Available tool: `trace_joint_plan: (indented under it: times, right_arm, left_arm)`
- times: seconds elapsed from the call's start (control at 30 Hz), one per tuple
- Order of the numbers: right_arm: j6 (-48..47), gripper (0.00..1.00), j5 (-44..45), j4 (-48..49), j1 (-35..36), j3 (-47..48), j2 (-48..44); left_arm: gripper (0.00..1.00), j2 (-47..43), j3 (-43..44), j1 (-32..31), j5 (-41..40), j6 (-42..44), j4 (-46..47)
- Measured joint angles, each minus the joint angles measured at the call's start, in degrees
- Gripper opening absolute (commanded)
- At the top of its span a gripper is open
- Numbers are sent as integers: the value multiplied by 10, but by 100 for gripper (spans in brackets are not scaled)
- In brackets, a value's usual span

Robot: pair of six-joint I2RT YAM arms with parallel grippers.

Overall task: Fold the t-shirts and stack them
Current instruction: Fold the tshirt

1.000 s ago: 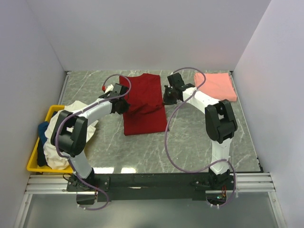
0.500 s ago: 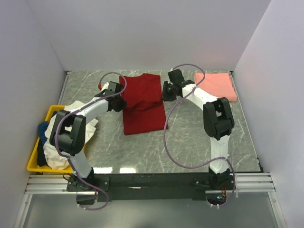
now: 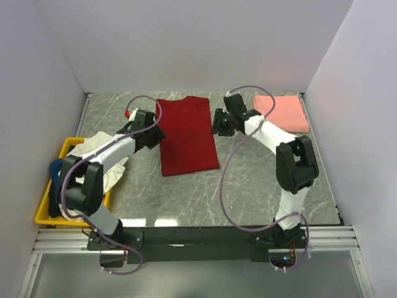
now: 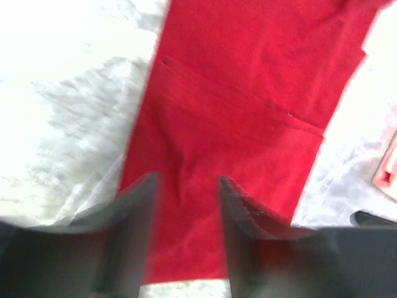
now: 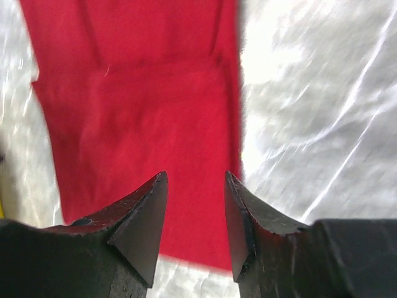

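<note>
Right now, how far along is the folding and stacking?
Done: pink shirt folded, far right. In hand: red shirt folded to a long strip, left claw and right claw open beside it. Left: white shirt and blue shirt, crumpled in and over the bin; nothing stacked yet.
</note>
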Motion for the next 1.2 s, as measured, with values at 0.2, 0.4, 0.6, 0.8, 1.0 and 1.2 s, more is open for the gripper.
trace_joint_plan:
  times: [0.2, 0.4, 0.6, 0.8, 1.0, 1.2]
  right_arm:
    - [18, 44, -5, 39, 60, -94, -66]
    - [43, 35, -21, 73, 84, -184, -69]
    - [69, 34, -36, 131, 46, -282, -87]
    - [73, 33, -35, 156, 38, -315, -107]
    - [72, 39, -22, 146, 38, -335, -136]
    - [69, 47, -10, 129, 35, -362, -188]
  left_arm:
    - [1, -19, -32, -62, 5, -8, 18]
    - [1, -19, -97, -109, 19, -22, 46]
    - [1, -37, -189, -113, 23, -46, 86]
    - [2, -62, -216, -113, 23, -48, 94]
    - [22, -115, -218, -110, 7, -45, 55]
    - [45, -195, -229, -104, -5, -47, 34]
